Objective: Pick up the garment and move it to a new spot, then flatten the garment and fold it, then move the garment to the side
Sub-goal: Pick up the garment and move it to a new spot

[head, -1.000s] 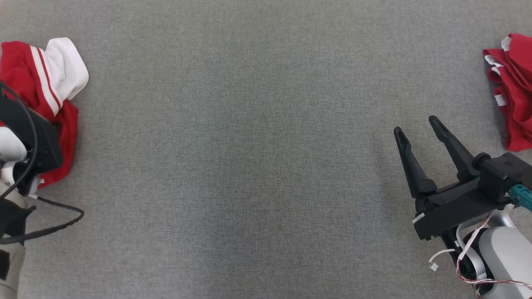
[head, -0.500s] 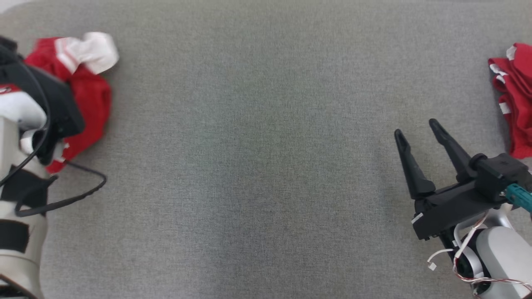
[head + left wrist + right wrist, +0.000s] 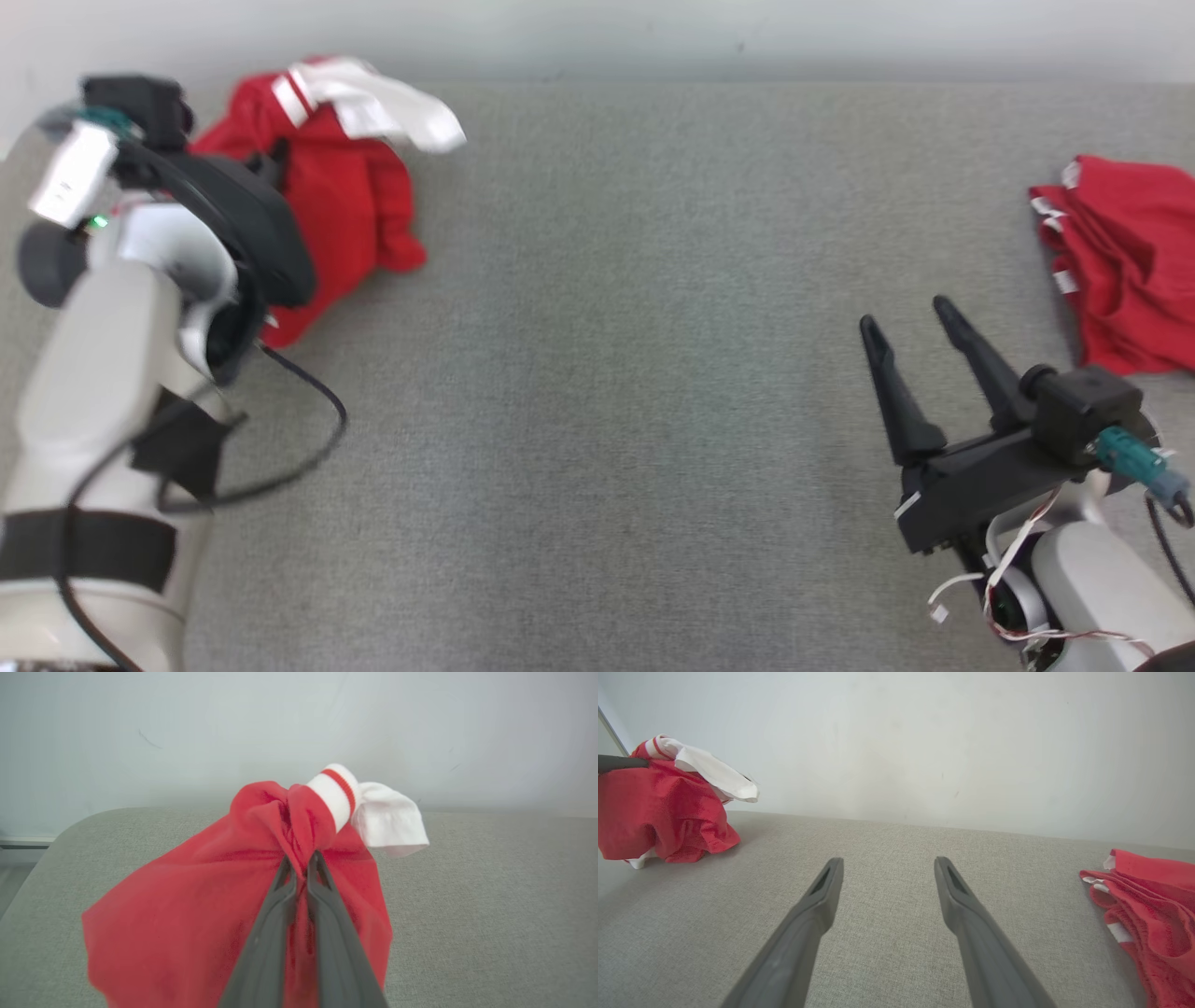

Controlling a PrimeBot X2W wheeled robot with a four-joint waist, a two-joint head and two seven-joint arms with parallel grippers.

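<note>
the grey fabric table (image 3: 597,392) meets a pale wall (image 3: 896,742), plainest in the wrist views. the red, white-sleeved garment (image 3: 345,196) hangs bunched at far left, lower folds on the table; a second red garment (image 3: 1130,261) lies far right. the left wrist view shows the left pincer (image 3: 300,857) pinching red cloth; the right pincer (image 3: 904,313) is spread, empty.

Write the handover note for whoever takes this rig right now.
Left tool: shut on the crumpled red garment with white striped sleeve, raised at the far left of the grey fabric surface, its lower folds touching down.
Right tool: open, holding nothing, beside a second crumpled red garment at the far right.
Done: pickup.
Left: relocate, flatten, fold, set aside.
</note>
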